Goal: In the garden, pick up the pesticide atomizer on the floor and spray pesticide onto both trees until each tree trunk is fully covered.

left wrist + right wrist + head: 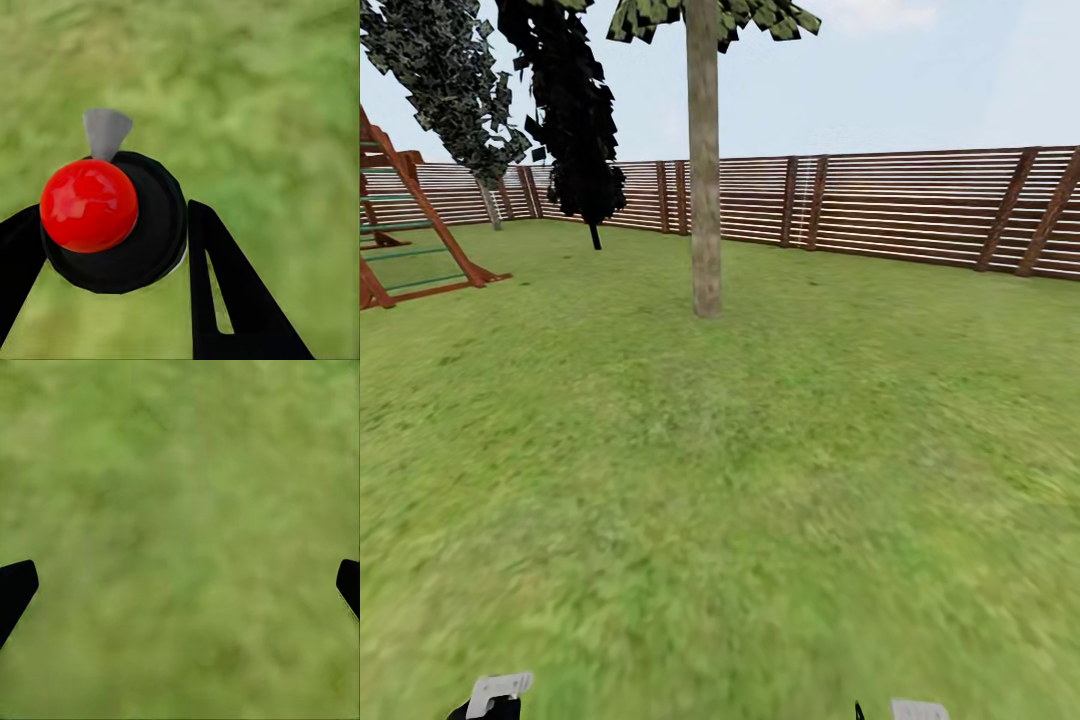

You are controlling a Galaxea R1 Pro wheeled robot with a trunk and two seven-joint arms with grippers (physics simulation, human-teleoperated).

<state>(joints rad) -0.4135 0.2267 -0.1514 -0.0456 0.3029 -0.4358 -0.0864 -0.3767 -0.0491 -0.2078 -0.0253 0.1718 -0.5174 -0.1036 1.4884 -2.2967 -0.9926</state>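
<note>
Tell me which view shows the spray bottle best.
The left wrist view: the spray bottle, red knob on a black cap with a grey nozzle, sits between the left gripper fingers over grass. The head view catches a pale bit at its bottom edge.

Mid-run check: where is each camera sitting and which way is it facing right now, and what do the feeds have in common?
Head view: on the robot's head, facing forward and down over the lawn to a tree trunk and the slat fence; its own arm tips show at the bottom edge.
Left wrist view: on the left arm, looking along the left gripper, fingers closed around the atomizer, with grass beyond.
Right wrist view: on the right arm, looking down at the grass; the right gripper has fingers spread wide, nothing between.
Shared: the lawn shows in all three.
</note>
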